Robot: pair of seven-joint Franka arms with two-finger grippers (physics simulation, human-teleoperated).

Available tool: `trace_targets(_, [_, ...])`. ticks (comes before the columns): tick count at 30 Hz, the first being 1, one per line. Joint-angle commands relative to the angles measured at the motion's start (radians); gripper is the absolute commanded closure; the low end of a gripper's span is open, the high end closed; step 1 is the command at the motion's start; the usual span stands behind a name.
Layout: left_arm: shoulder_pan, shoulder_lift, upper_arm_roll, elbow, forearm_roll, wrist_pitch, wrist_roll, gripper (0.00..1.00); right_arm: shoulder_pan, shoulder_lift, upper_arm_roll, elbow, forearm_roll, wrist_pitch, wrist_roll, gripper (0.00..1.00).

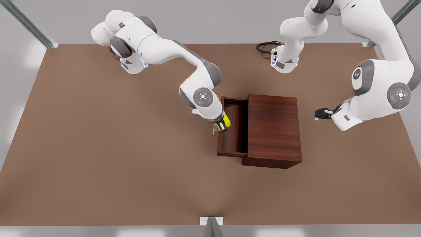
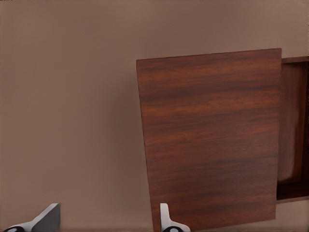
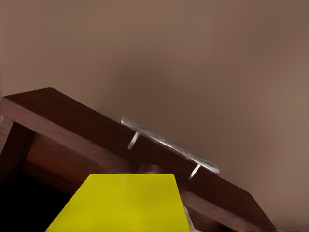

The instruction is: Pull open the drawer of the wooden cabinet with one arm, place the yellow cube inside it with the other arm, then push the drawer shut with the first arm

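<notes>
The wooden cabinet stands on the table right of centre in the front view. Its drawer is pulled out toward the front view's left, and the inside looks bare. My right gripper, on the arm at the front view's left, is shut on the yellow cube. It hangs just above the drawer's front wall, over the silver bar handle. My left gripper waits open beside the cabinet's back, at the front view's right, holding nothing.
The brown table spreads wide around the cabinet. A black cable loops by the arm base at the far edge. Metal frame posts rise at the far corners, and a bracket sits at the near edge.
</notes>
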Motion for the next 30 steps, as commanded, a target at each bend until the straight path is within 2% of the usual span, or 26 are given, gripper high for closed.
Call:
trace_targets(1, [-0.018, 0.0, 0.003, 0.0, 0.007, 0.002, -0.013, 0.0, 0.019, 0.016, -0.003, 0.008, 0.0, 0.109, 0.403, 0.35])
trace_targets(4, [-0.036, -0.003, 0.048, -0.001, 0.011, 0.002, 0.04, 0.0, 0.04, 0.059, -0.003, 0.052, 0.0, 0.143, 0.437, 0.35])
trace_targets(7, [-0.047, 0.003, 0.046, -0.001, 0.026, 0.001, 0.04, 0.0, 0.051, 0.067, -0.004, 0.063, 0.0, 0.152, 0.44, 0.34])
trace_targets(8, [-0.045, 0.003, 0.046, -0.004, 0.026, 0.002, 0.042, 0.0, 0.051, 0.067, -0.004, 0.063, -0.001, 0.152, 0.44, 0.0])
trace_targets(14, [-0.056, 0.001, 0.048, -0.001, 0.006, 0.008, 0.094, 0.0, 0.036, 0.047, -0.025, 0.063, -0.009, 0.103, 0.419, 0.0])
trace_targets(15, [-0.058, 0.0, 0.046, -0.001, 0.017, 0.011, 0.107, 0.0, -0.012, 0.01, -0.036, 0.061, -0.053, -0.041, 0.324, 0.0])
trace_targets(17, [-0.091, 0.001, 0.045, 0.005, 0.038, 0.007, 0.076, 0.0, -0.256, -0.071, -0.036, 0.061, -0.07, -0.458, -0.167, 0.0])
trace_targets(18, [-0.096, 0.001, 0.045, 0.005, 0.044, 0.005, 0.074, 0.0, -0.389, -0.12, -0.022, 0.046, -0.11, -0.544, -0.431, 0.0])
trace_targets(20, [-0.162, 0.003, 0.043, 0.025, 0.04, 0.008, -0.028, 0.0, -0.576, -0.284, -0.026, -0.219, -0.165, -0.464, -1.011, 0.0])
trace_targets(22, [-0.387, 0.038, 0.025, 0.077, 0.047, 0.015, -0.346, 0.0, -0.728, -0.494, -0.026, -0.584, -0.213, -0.112, -1.535, 0.0])
trace_targets(23, [-0.45, 0.052, 0.025, 0.097, 0.047, 0.028, -0.412, 0.0, -0.754, -0.545, -0.026, -0.627, -0.213, -0.106, -1.672, 0.0])
trace_targets(24, [-0.553, 0.087, 0.025, 0.141, 0.078, 0.033, -0.539, 0.0, -0.765, -0.585, -0.061, -0.643, -0.222, -0.167, -1.9, 0.0])
trace_targets(25, [-0.649, 0.157, 0.025, 0.21, 0.092, 0.041, -0.689, 0.0, -0.757, -0.567, -0.068, -0.592, -0.23, -0.23, -1.901, 0.0])
trace_targets(27, [-0.755, 0.225, 0.026, 0.229, 0.093, 0.192, -0.887, 0.0, -0.767, -0.51, -0.076, -0.462, -0.225, -0.342, -1.904, 0.0])
trace_targets(30, [-0.821, 0.371, 0.028, 0.327, 0.142, 0.369, -1.114, 0.0, -0.762, -0.511, -0.07, -0.459, -0.225, -0.35, -1.899, 0.0])
